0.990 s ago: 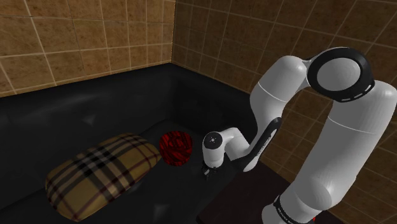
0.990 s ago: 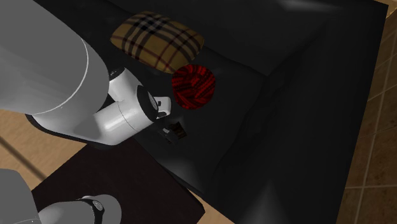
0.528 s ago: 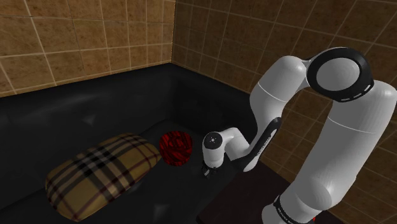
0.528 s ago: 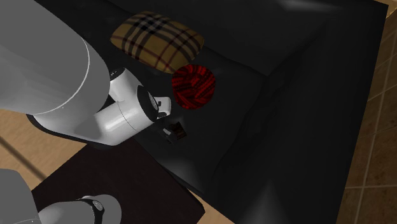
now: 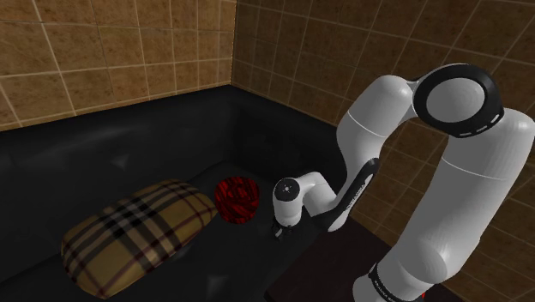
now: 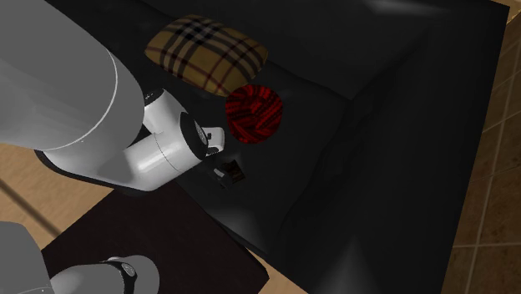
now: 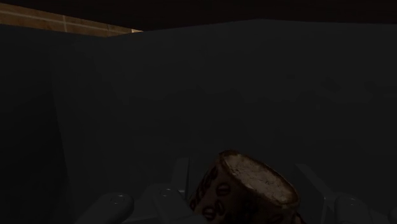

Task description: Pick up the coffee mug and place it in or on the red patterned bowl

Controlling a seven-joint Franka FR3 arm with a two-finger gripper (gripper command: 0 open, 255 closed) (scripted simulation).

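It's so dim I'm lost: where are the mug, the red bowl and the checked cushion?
mug (image 7: 245, 189), wrist view, side just under the rim
red bowl (image 6: 253, 113), second exterior view, middle of the patterned surface
checked cushion (image 5: 137, 230), shoulder view, middle of its top

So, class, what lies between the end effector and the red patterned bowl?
Nothing but the bare dark seat. The second exterior view shows that strip between the end effector and the red patterned bowl.

Glossy white arm (image 5: 463, 197) of rounded segments, black-ringed joints (image 5: 492, 98), and a small black tool (image 6: 231, 174).
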